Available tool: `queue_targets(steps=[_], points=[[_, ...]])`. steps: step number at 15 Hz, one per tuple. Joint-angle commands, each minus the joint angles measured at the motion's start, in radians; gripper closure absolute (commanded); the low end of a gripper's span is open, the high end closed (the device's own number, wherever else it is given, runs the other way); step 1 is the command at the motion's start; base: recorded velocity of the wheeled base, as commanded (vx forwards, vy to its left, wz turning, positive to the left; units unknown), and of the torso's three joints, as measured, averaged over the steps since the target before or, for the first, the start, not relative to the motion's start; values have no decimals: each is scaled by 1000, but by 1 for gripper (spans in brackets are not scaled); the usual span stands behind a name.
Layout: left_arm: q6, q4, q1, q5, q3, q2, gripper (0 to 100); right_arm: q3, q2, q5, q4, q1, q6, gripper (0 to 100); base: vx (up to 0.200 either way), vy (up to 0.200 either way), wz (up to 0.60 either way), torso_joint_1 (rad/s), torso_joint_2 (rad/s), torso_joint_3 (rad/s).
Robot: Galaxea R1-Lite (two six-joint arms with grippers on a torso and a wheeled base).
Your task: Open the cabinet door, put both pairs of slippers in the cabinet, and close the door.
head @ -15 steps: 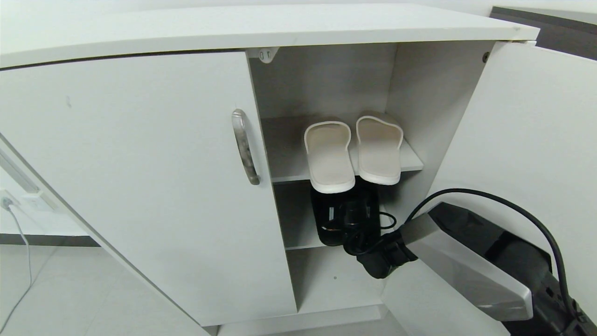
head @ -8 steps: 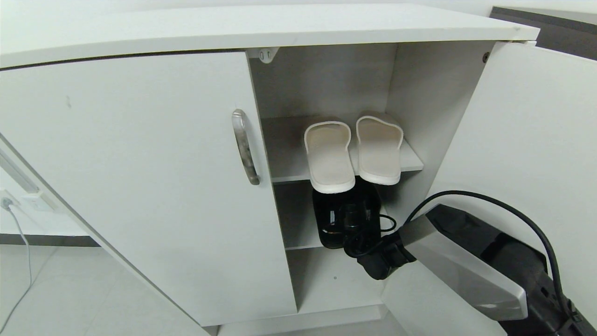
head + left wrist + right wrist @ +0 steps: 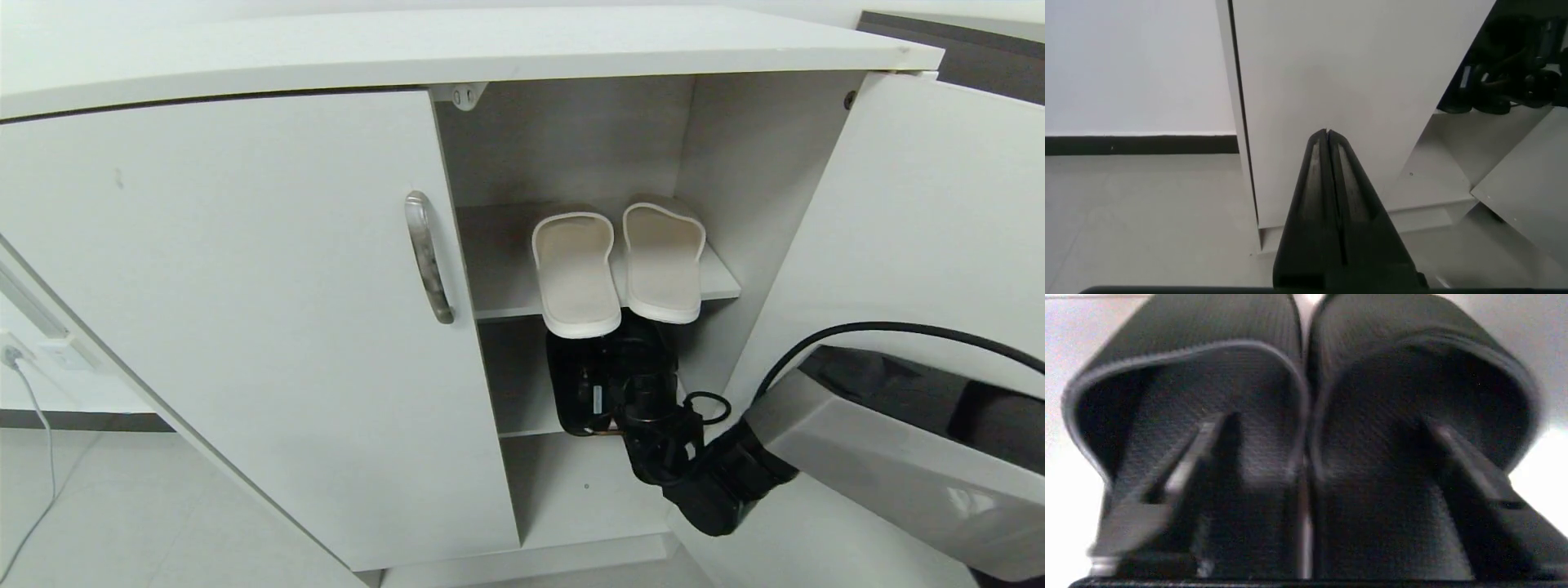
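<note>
Shelf [image 3: 500, 273]: white slippers [image 3: 576, 278] above black slippers [image 3: 575, 385]

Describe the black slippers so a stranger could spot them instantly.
Find the white cabinet whose right-hand door stands open. Inside, a white pair sits on the upper shelf; the black slippers lie on the shelf directly below, the only dark footwear there.

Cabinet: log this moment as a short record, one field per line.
left door: shut
right door: open
white slippers: upper shelf, side by side, near ends overhanging the edge
black slippers: shelf below, side by side
right gripper: at the black slippers, fingers apart, one in each slipper
left gripper: fingers shut, empty, facing the left door
</note>
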Motion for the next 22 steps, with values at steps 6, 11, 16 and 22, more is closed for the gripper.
queue_targets(steps=[6,11,16,22], points=[[-1,0,0,0,0,0,100,514,-398,174,-202,194,-13,0,0,0,0,0,0,0],[0,0,0,0,0,0,100,514,-383,172,-202,195,-22,0,0,0,0,0,0,0],[0,0,0,0,0,0,100,514,-383,171,-202,195,-23,0,-200,0,0,4,3,3],[0,0,0,0,0,0,100,523,-380,169,-204,195,-28,0,-200,0,0,0,5,2]])
